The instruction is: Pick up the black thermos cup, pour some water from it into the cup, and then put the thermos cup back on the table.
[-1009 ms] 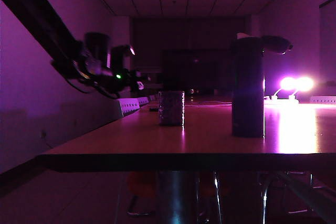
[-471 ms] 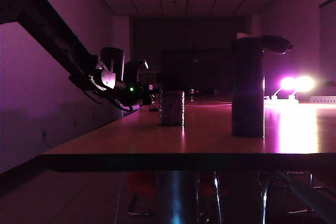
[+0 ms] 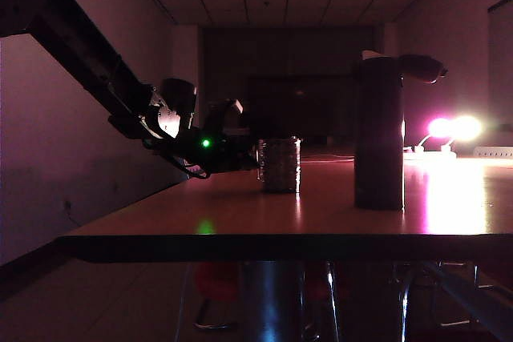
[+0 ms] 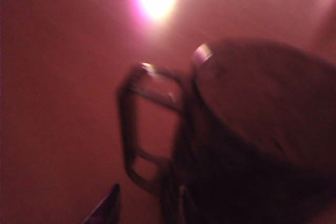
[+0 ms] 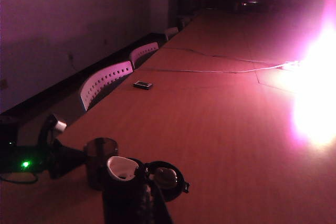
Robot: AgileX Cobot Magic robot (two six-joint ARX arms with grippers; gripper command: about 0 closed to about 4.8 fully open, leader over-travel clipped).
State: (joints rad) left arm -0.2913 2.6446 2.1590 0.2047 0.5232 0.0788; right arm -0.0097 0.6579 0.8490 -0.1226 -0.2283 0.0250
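No writing was legible. The left gripper [image 3: 250,154] reached the cup [image 3: 280,164], grasp unclear; the right gripper, unseen, was clenched.

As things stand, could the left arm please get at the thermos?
Probably not directly. The left gripper sits low at the cup's far-left side, and the cup stands between it and the thermos. It would likely have to lift over or go around the cup first.
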